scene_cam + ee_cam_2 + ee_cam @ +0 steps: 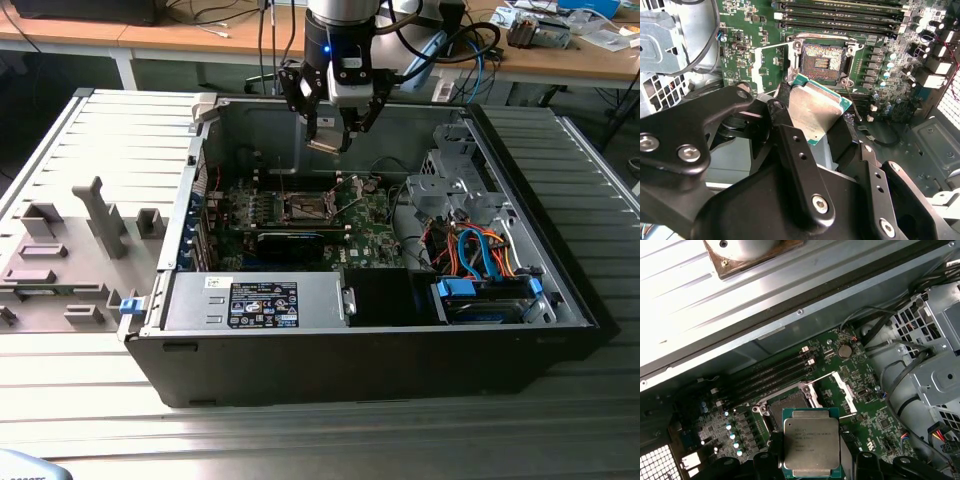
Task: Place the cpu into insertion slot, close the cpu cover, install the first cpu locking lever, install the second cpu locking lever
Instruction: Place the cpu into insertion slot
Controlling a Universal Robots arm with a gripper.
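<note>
Exterior view: the claw hangs over the open computer case, which sits on the slatted tabletop. It pinches the cpu well above the green circuit board and the insertion slot.

Second wrist view: the cpu is clamped at opposite edges between the black fingers, with its metal face tilted. The insertion slot lies beyond it, apart from the chip, its contact field uncovered.

First wrist view: the cpu is seen face-on and overlaps the edge of the insertion slot. The memory slots run just beside the socket.
</note>
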